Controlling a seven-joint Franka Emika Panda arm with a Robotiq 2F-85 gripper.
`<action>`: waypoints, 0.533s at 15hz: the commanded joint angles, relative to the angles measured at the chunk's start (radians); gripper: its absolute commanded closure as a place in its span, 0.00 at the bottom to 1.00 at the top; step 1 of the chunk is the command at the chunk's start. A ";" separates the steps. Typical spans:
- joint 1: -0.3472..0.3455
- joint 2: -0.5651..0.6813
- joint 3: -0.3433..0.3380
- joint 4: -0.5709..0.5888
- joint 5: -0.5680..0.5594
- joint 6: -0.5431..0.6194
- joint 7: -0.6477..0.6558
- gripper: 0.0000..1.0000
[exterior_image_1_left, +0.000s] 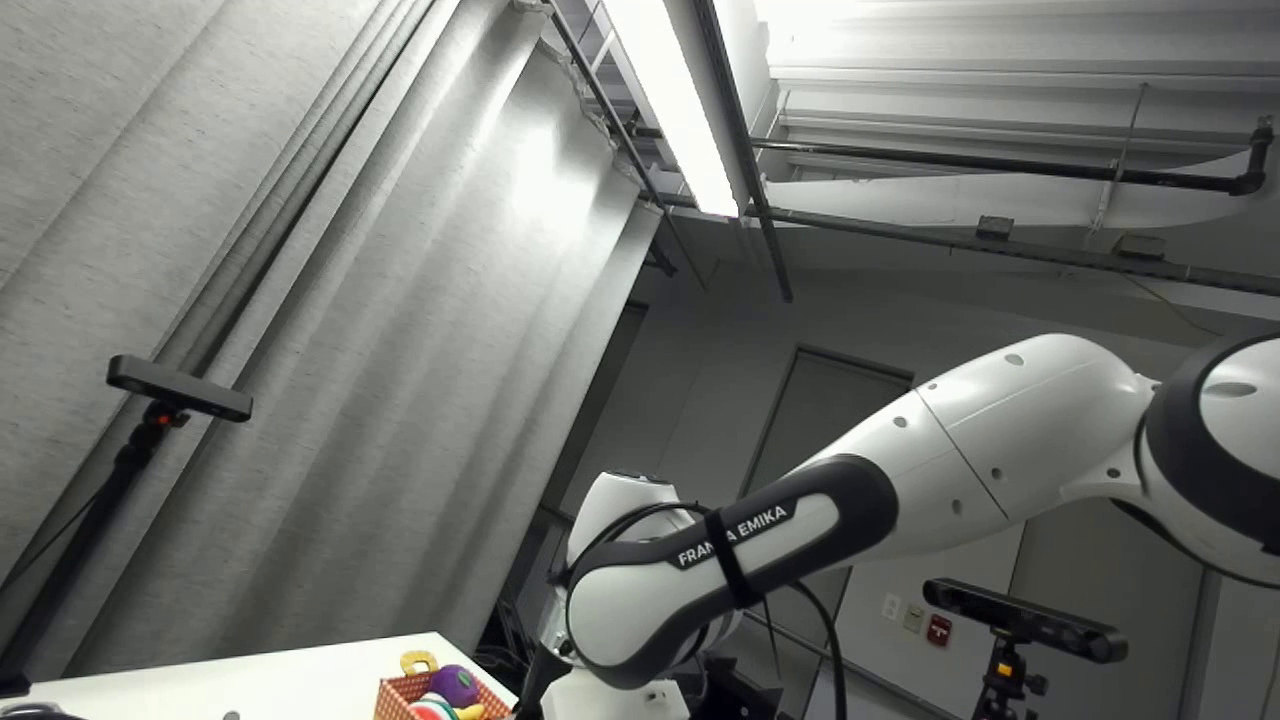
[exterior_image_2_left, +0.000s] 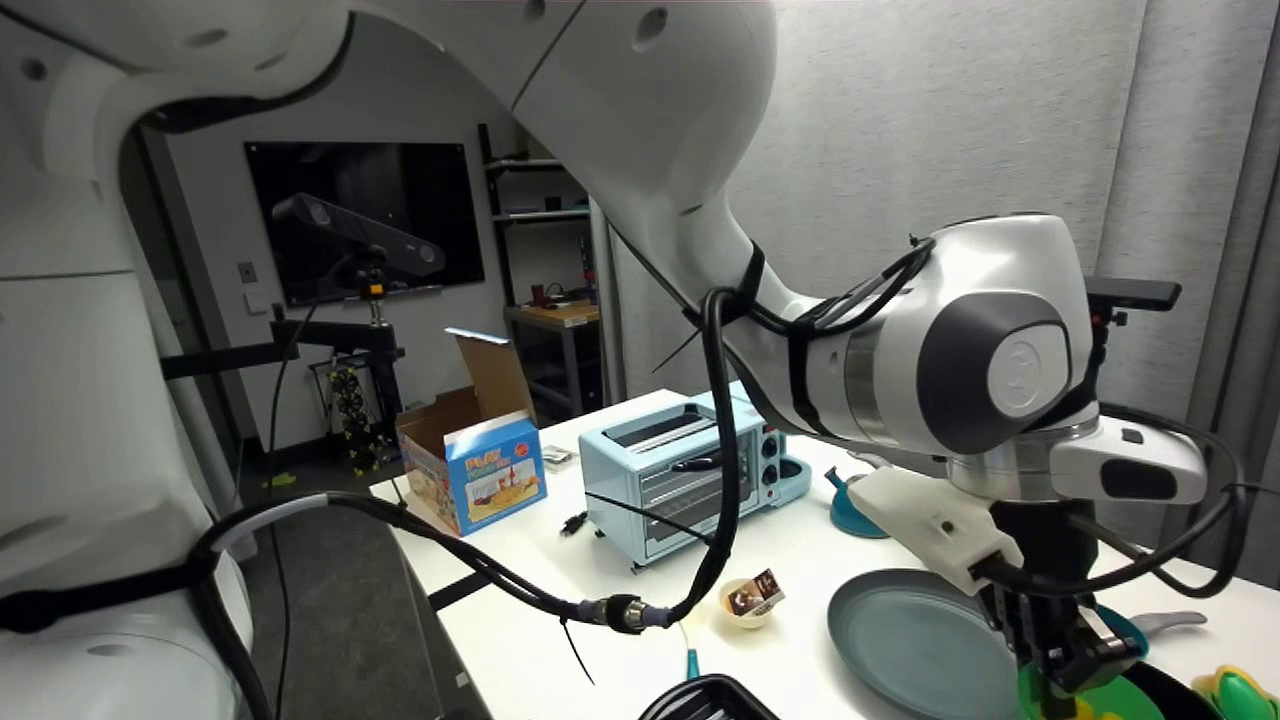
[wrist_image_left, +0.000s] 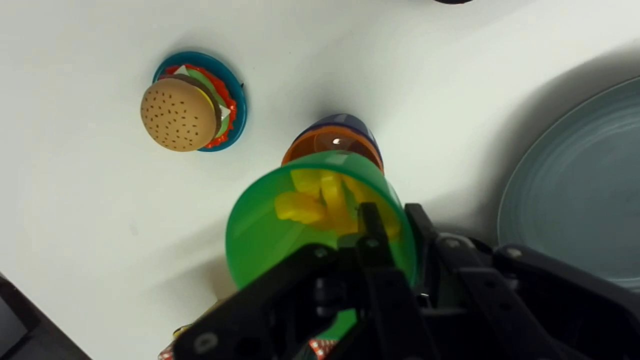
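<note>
Your black gripper (wrist_image_left: 394, 216) pinches the translucent green plastic cup (wrist_image_left: 265, 240) by its rim, in from the edge of the white worktop (exterior_image_2_left: 800, 545) along the grey curtain (exterior_image_2_left: 900, 130), chunky yellow pieces (wrist_image_left: 300, 207) inside, grasp likely done, release pending

A white table (exterior_image_2_left: 520, 660) carries an open box (exterior_image_2_left: 485, 470), toaster oven (exterior_image_2_left: 680, 485) and gray plate (exterior_image_2_left: 915, 640)

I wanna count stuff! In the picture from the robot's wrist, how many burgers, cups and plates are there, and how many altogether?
Burger: 1
Cups: 2 (green cup; dark cup, orange inside)
Plates: 2 (grey plate; blue plate under the burger)
Total: 5
</note>
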 joint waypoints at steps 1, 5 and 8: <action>-0.027 -0.011 -0.006 -0.013 0.004 0.025 0.014 0.96; -0.042 0.012 -0.009 -0.003 0.017 0.037 0.004 0.96; -0.043 0.027 -0.007 -0.001 0.025 0.052 -0.005 0.96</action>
